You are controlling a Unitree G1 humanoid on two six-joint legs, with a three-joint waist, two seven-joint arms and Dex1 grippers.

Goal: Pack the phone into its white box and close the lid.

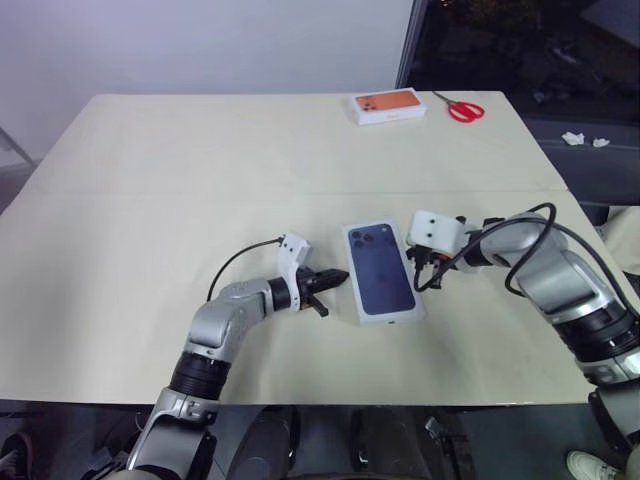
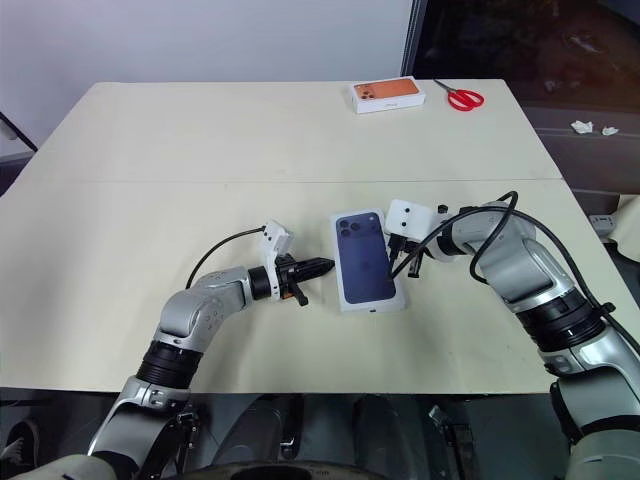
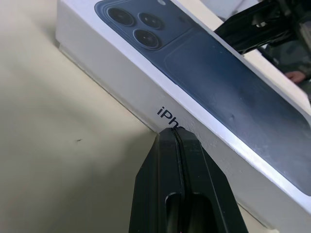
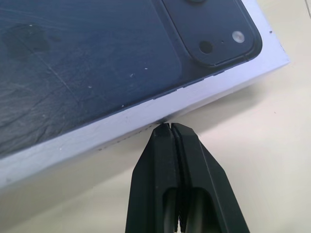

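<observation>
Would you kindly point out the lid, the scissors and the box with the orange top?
lid (image 1: 381, 271): left eye view, middle of its printed dark blue face.
scissors (image 1: 466, 110): left eye view, red handles.
box with the orange top (image 2: 388, 93): right eye view, centre of its orange top.

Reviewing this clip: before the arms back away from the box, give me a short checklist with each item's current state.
1. Lid on, picture side up: ok.
2. Lid seated level all round: cannot tell; the seam near the table shows only partly in the wrist views.
3. Phone inside: cannot tell, the closed lid hides it.
4. Left gripper jaws shut, tips at the lid's side wall: ok.
5. Right gripper jaws shut, tips at the opposite side wall: ok.
6. Orange-topped box and scissors far from both arms: ok.
</observation>
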